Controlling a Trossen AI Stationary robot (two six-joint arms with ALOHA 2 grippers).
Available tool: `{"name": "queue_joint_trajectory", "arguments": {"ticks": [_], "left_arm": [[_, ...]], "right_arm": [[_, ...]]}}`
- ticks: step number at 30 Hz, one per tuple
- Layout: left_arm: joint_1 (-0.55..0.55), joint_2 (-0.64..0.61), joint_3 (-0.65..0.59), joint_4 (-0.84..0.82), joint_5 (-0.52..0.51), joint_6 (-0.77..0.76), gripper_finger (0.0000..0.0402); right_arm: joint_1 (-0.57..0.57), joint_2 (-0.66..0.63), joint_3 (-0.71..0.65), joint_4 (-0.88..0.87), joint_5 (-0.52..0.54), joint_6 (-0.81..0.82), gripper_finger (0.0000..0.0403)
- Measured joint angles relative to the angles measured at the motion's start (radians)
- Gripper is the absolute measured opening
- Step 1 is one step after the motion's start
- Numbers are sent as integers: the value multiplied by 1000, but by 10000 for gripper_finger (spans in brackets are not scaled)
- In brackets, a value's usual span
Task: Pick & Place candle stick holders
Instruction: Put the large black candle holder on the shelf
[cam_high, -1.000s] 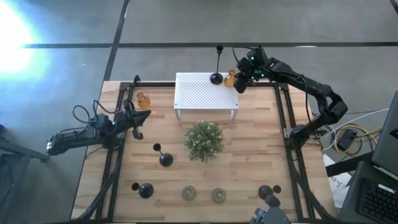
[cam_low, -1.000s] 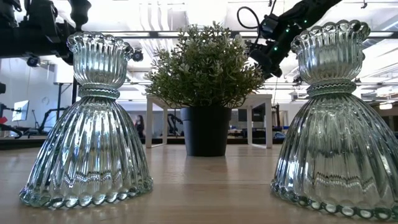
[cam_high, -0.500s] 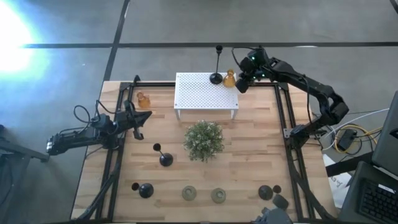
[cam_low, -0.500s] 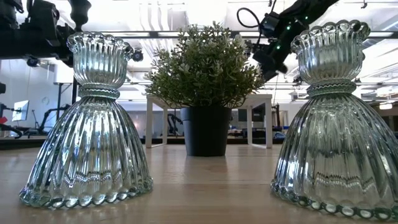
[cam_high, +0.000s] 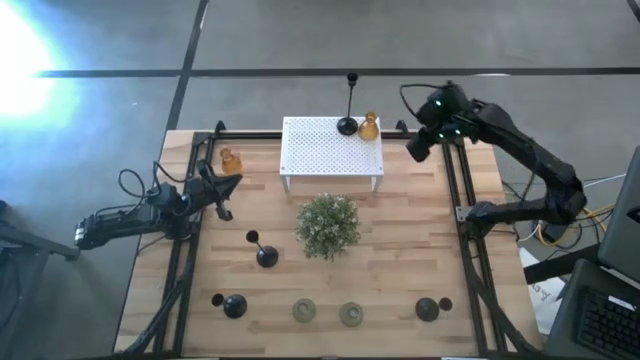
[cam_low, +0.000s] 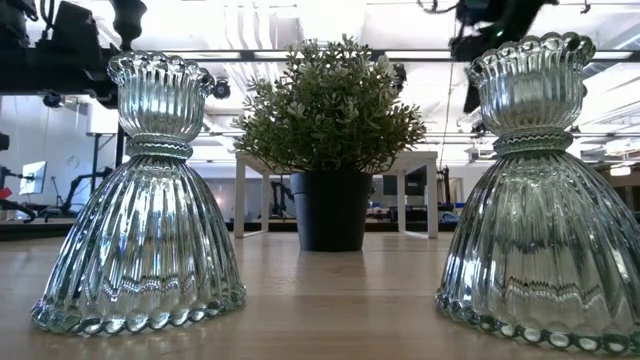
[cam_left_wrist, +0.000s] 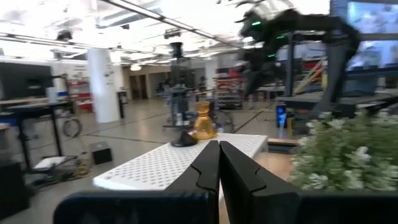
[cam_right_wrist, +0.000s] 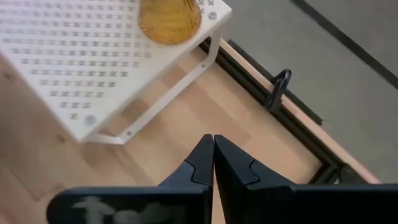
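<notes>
An amber glass holder (cam_high: 369, 126) and a tall black holder (cam_high: 348, 124) stand upright on the white perforated stand (cam_high: 320, 155). They also show in the left wrist view, amber (cam_left_wrist: 203, 121) and black (cam_left_wrist: 184, 140). A second amber holder (cam_high: 230, 160) stands on the table at the far left. Two pale glass holders (cam_high: 304, 311) (cam_high: 351, 313) and black holders (cam_high: 265, 256) (cam_high: 233, 305) (cam_high: 427, 308) stand on the table's near half. My right gripper (cam_high: 413, 151) is shut and empty, right of the stand. My left gripper (cam_high: 222, 200) is shut and empty at the left.
A bushy green plant (cam_high: 328, 225) in a dark pot stands mid-table, just near of the stand. A dark rail frame (cam_high: 452, 200) runs along the table's sides. The low view is filled by the two glass holders (cam_low: 140, 200) (cam_low: 540, 200) with the plant (cam_low: 330, 120) between them.
My right gripper has drawn away from the amber holder on the stand, toward the table's right edge and slightly nearer. The amber holder stays upright on the stand's far right corner beside the tall black holder.
</notes>
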Motion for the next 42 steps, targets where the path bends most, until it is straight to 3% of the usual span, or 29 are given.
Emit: {"name": "queue_joint_trajectory", "arguments": {"ticks": [7,13,21,28,30,35,42], "left_arm": [[0,0,0,0,-24,0,14],[0,0,12,-59,-66,-2,14],[0,0,132,-344,-228,-104,14],[0,0,185,-409,-310,-142,14],[0,0,188,-419,-248,-125,14],[0,23,196,-431,92,-93,14],[0,120,196,-504,226,-261,14]], "right_arm": [[20,-191,-160,64,-13,148,8],[50,-292,-324,179,-145,212,8],[63,-329,-452,253,-147,239,8],[62,-314,-498,265,-147,242,8],[62,-310,-507,276,-147,242,8],[62,-298,-516,293,-147,242,8],[62,-295,-516,316,-147,242,8]]}}
